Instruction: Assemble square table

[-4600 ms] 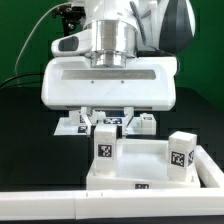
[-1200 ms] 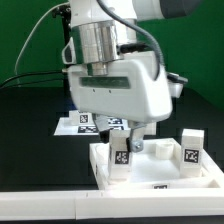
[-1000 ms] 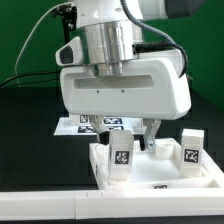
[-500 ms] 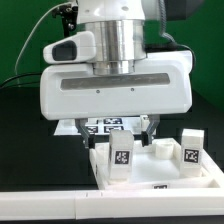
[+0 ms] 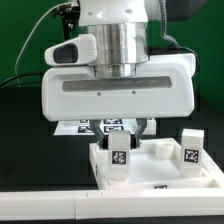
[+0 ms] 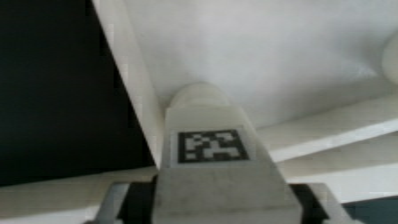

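The square table's white slab [image 5: 160, 178] lies at the front with its raised rim up. One white tagged leg [image 5: 120, 155] stands upright in its near corner at the exterior view's left. My gripper [image 5: 125, 134] hangs straight down over this leg, its fingers on either side of the leg's top, shut on it. In the wrist view the leg [image 6: 214, 140] runs up between my gripper's [image 6: 214, 206] dark pads, over the slab [image 6: 285, 50]. A second tagged leg [image 5: 190, 150] stands at the slab's corner on the exterior view's right.
The marker board [image 5: 75, 127] lies on the black table behind the slab, partly hidden by my gripper. A long white bar [image 5: 50, 205] runs along the front edge, against the slab. A green backdrop stands behind.
My gripper has turned about its upright axis from broadside on the camera to a slightly slanted pose. The leg has stayed upright in its corner. Earlier on, the slab shifted to the exterior view's right.
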